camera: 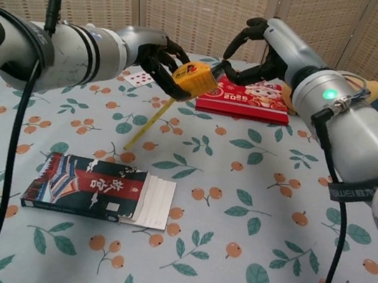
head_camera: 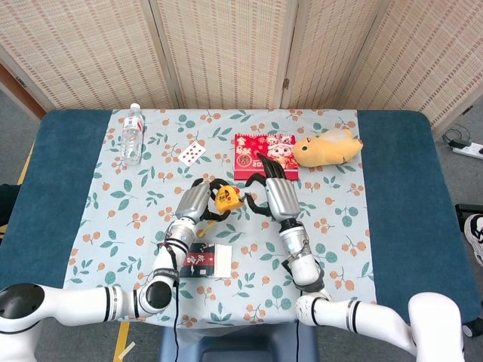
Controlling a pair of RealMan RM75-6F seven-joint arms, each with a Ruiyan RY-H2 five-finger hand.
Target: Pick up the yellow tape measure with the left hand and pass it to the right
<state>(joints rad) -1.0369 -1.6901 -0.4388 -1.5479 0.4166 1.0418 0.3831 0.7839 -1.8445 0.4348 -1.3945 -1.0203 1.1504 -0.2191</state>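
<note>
Left robot hand (camera: 160,60) holds tape measure (camera: 191,75) aloft.

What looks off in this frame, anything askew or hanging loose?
The yellow tape measure, held above the table by the left robot hand, has its tape blade pulled out, trailing down to the tablecloth. The right robot hand is close beside the case. Nothing else stands out.

One tape measure (head_camera: 226,200), one water bottle (head_camera: 132,134), one playing card (head_camera: 192,152), one plush toy (head_camera: 326,146) (yellow), two books (camera: 100,189) (head_camera: 264,148).
</note>
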